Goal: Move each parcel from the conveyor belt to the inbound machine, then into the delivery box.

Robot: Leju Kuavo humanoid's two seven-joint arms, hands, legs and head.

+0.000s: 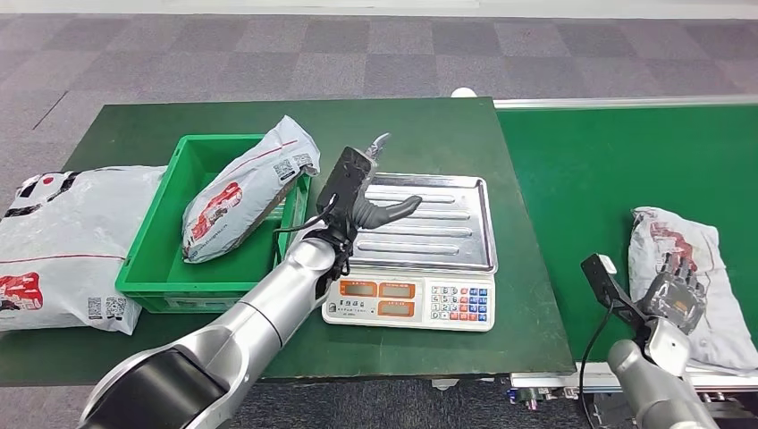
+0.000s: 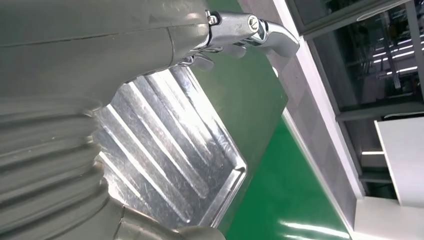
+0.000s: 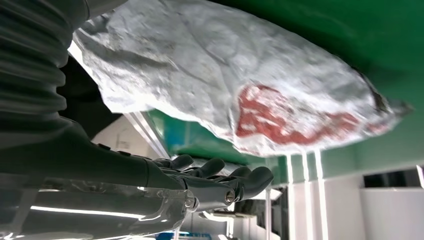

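Parcel (image 1: pixel 693 277), a crinkled white plastic mailing bag with red print, lies flat on the green conveyor belt (image 1: pixel 581 179) at the robot's right, its long axis running away from the robot along the near edge of the belt. The right hand (image 1: pixel 675 299) is right at the parcel's near end, fingers spread and holding nothing; in the right wrist view the bag (image 3: pixel 240 75) fills the space just beyond the dark fingers (image 3: pixel 220 175), and whether they touch it cannot be told. This hand is by far the nearer one, so the pickup looks like its job, reaching forward over the bag.

The left hand (image 1: pixel 371 192) hovers over the left side of the scale (image 1: pixel 420 259), the steel tray (image 2: pixel 165 150) bare beneath it, fingers apart and empty. A second parcel (image 1: pixel 246 192) leans in the green box (image 1: pixel 156 268) left of the scale, propped on the box's right wall. A larger bag (image 1: pixel 63 246) lies on the table left of the box.
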